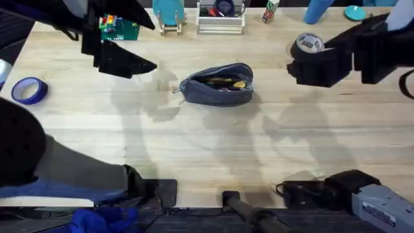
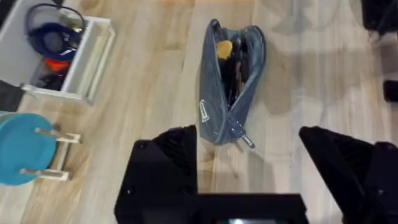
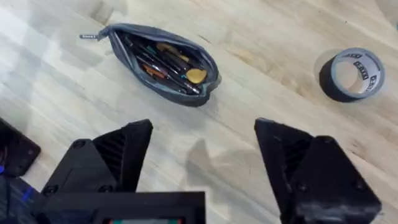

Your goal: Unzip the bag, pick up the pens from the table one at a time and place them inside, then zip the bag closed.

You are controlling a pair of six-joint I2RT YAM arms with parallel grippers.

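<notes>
The bag [image 1: 217, 84] is lying near the middle of the table [image 1: 207, 149], slightly toward the far side, resting on its long side with the zipper running along the top. It is an elongated oval pouch of soft blue-grey fabric, bulging in the middle and tapering at both ends, and its zipper is standing open from end to end. Through the gap the pens [image 3: 163, 61] are showing as a bundle of slim dark sticks, mixed with a few orange and yellow tips. A small metal pull [image 3: 89, 37] is sticking out at one end of the pouch, lying flat on the wood. A small label is showing on the fabric side in the left wrist view.

The tabletop is made of pale wooden planks with a visible, streaky grain and a smooth matte surface.

The left gripper [image 2: 249, 165] is hovering above the table just short of the pull end of the bag, its black angular fingers spread wide and holding nothing. The right gripper [image 3: 202, 158] is hanging over bare wood near the bag, fingers likewise spread wide and empty. A roll of grey tape [image 3: 352, 73] is lying flat on the table, well apart from the bag.
</notes>
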